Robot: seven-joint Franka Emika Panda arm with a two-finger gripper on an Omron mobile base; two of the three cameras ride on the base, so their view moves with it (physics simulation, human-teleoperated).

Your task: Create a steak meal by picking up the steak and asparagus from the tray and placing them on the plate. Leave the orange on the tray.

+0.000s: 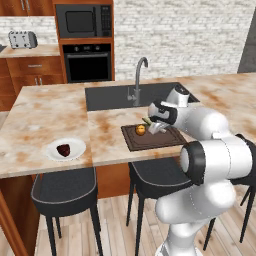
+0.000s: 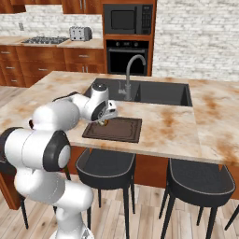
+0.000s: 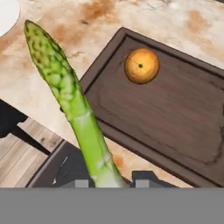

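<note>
My gripper (image 3: 109, 183) is shut on the base of the asparagus (image 3: 72, 96), a green stalk whose tip points away from the hand. It is held above the near left part of the dark brown tray (image 3: 175, 127). The orange (image 3: 141, 65) lies on the tray. In the left base view the gripper (image 1: 153, 126) hangs over the tray (image 1: 162, 141) beside the orange (image 1: 140, 130). The steak (image 1: 63, 149) lies on the white plate (image 1: 76, 143) at the counter's left. In the right base view the gripper (image 2: 103, 121) is at the left end of the tray (image 2: 122, 132).
A dark sink (image 1: 120, 95) with a curved faucet (image 1: 138, 75) lies behind the tray. Black stools (image 1: 65, 190) stand below the counter's front edge. An edge of the plate (image 3: 6, 15) shows at the hand view's top left.
</note>
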